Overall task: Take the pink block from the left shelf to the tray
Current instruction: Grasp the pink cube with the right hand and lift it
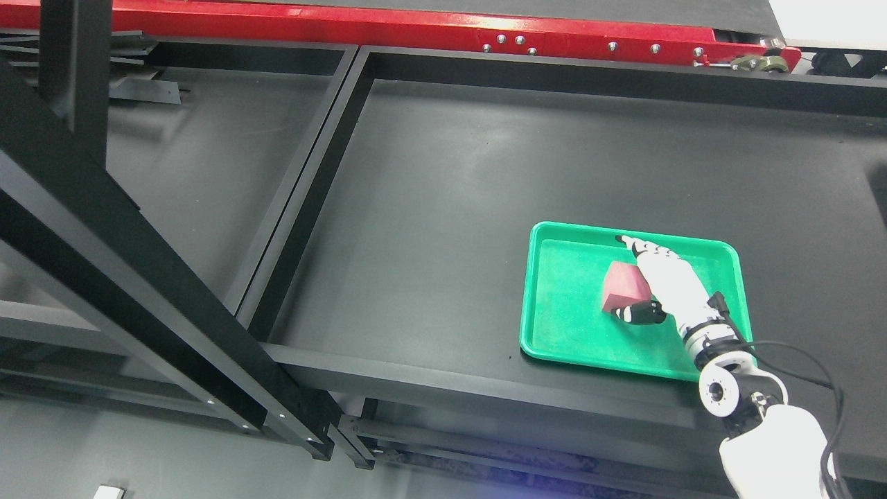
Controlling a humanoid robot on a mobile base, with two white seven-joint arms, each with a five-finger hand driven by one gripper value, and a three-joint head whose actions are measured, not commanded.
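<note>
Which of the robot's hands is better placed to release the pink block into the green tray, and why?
Right. The right hand is already over the green tray, its fingers around the pink block. No left arm appears in the head view.

view: you have one, head camera | aim: steeply down and forward onto black tabletop [485, 194] | range: moderate | framing: green tray [565, 346] lower right, black shelf frame [125, 263] close at left
</note>
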